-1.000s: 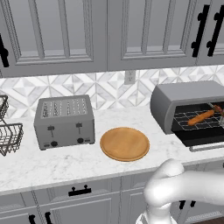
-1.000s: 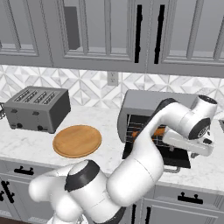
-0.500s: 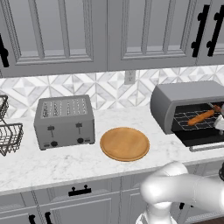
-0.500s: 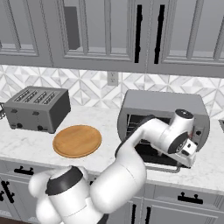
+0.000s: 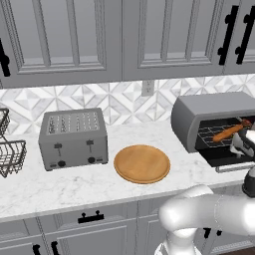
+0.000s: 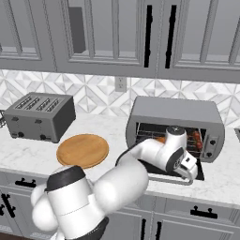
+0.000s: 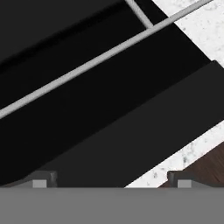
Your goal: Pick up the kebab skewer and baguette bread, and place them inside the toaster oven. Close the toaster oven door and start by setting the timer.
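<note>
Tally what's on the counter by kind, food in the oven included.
Toaster oven: 1
Slot toaster: 1
Round wooden board: 1
Wire basket: 1
Baguette bread: 1
Kebab skewer: 1
Total: 6

Both base views are evenly and softly lit, with no single lamp to be traced; the white counter (image 5: pixel 60 191) and grey cabinets (image 6: pixel 108 33) read bright and flat. Shadows are faint, pooling softly under the toaster (image 5: pixel 73 138) and the round wooden board (image 5: pixel 142 163). Edges are crisp, without glare or bending at the borders. The hand view is mostly dark; the open oven door (image 7: pixel 131 131) looks slightly soft, possibly from closeness.
</note>
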